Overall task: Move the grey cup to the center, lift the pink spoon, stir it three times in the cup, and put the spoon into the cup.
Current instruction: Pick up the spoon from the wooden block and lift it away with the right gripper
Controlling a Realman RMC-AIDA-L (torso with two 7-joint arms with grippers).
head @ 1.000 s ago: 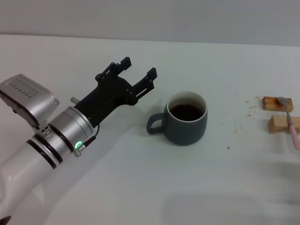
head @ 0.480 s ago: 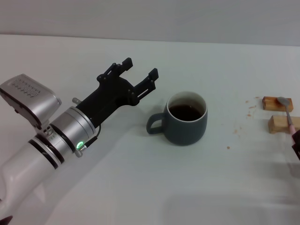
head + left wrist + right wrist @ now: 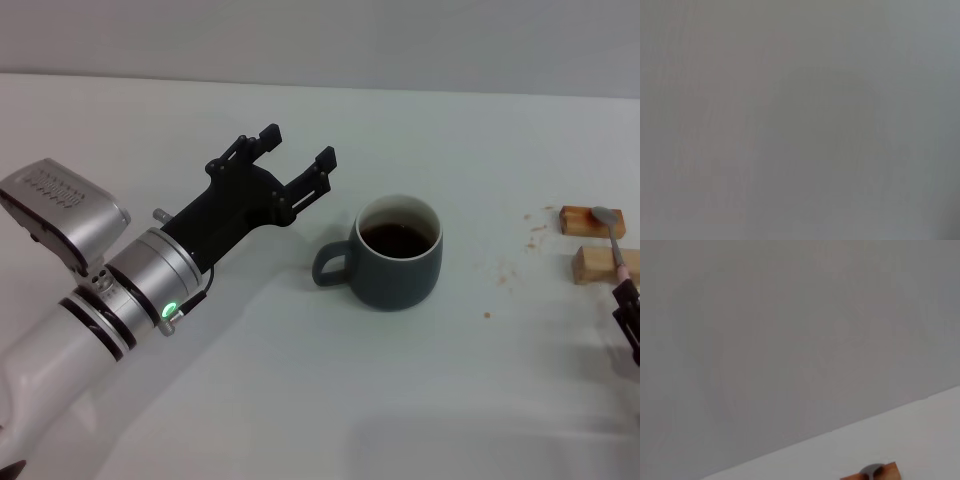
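The grey cup (image 3: 399, 252) stands on the white table (image 3: 300, 380) near the middle, its handle turned toward my left arm and dark liquid inside. My left gripper (image 3: 298, 143) is open and empty, up and to the left of the cup, apart from it. The pink spoon (image 3: 613, 238) lies across two small wooden blocks at the far right, with its metal bowl on the far block. The bowl also shows in the right wrist view (image 3: 870, 470). My right gripper (image 3: 628, 310) shows as a dark part at the right edge, by the near end of the spoon's handle.
The far wooden block (image 3: 580, 220) and the near wooden block (image 3: 592, 266) hold the spoon up off the table. Small brown crumbs (image 3: 532, 237) lie between the cup and the blocks. The left wrist view shows only a plain grey surface.
My right gripper has come into view at the right edge, beside the spoon's handle. My left arm has hardly moved. The cup and the spoon are where they were.
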